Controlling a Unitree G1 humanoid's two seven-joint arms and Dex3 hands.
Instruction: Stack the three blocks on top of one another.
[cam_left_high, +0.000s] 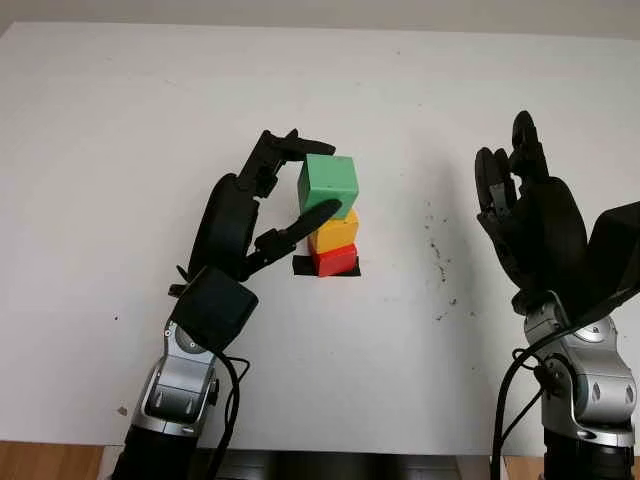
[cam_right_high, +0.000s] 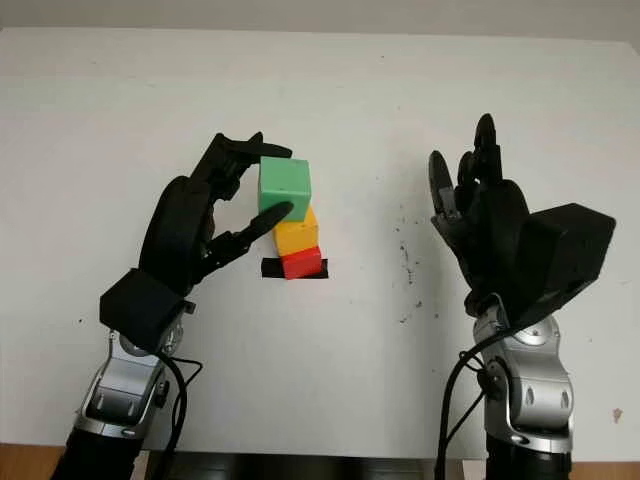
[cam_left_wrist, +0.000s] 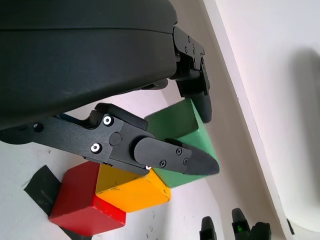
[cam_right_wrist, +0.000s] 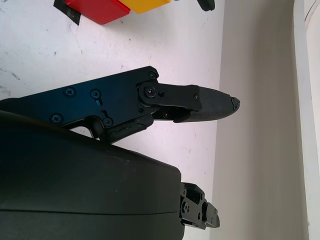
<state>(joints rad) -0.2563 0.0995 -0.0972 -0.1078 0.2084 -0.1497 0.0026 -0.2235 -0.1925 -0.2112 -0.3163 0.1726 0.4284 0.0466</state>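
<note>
A red block (cam_left_high: 335, 261) sits on a patch of black tape (cam_left_high: 302, 266) near the table's middle, with a yellow block (cam_left_high: 337, 232) stacked on it. A green block (cam_right_high: 285, 187) is at the top of the yellow one, slightly tilted and shifted toward the far left. My left hand (cam_left_high: 324, 178) is shut on the green block, one finger on its far edge and one on its near face. The left wrist view shows the green block (cam_left_wrist: 182, 127) touching the yellow block (cam_left_wrist: 132, 190) above the red block (cam_left_wrist: 82, 202). My right hand (cam_right_high: 462, 150) is open, raised to the right of the stack.
The white table (cam_left_high: 120, 130) stretches wide around the stack. Small dark specks (cam_left_high: 437, 250) dot the surface between the stack and the right hand. The table's near edge (cam_left_high: 350, 450) runs beneath both arms.
</note>
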